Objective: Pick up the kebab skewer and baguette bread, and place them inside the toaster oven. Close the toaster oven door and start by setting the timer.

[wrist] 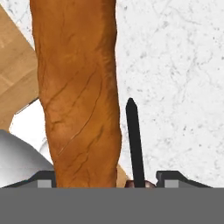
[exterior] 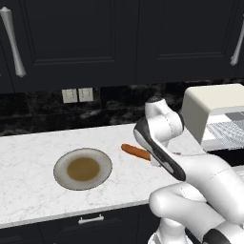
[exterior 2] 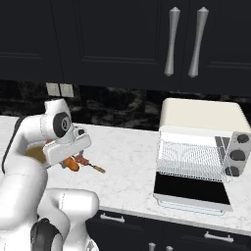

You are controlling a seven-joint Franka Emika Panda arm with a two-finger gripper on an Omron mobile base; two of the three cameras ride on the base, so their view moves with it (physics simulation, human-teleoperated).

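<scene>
A rendered home kitchen. Dark wall cabinets (exterior: 76, 33) with long silver handles (exterior 2: 172, 41) hang above a black marbled backsplash (exterior: 114, 102) that carries two wall sockets (exterior: 77, 95). Below runs a white marble worktop (exterior: 28, 157) over dark drawers (exterior: 90, 221). On it stand a cream toaster oven (exterior 2: 203, 122), its door (exterior 2: 191, 188) folded down and wire rack showing, and a plate (exterior: 83, 168); a baguette (exterior: 136, 152) is held nearby.

The baguette bread (exterior: 135, 151), a slim orange-brown loaf, is held in the gripper above the white marble counter. The kebab skewer (exterior 2: 91, 165) is held just beside it. The cream toaster oven (exterior 2: 201, 117) stands well apart, its black glass door (exterior 2: 191, 188) folded down open.
</scene>
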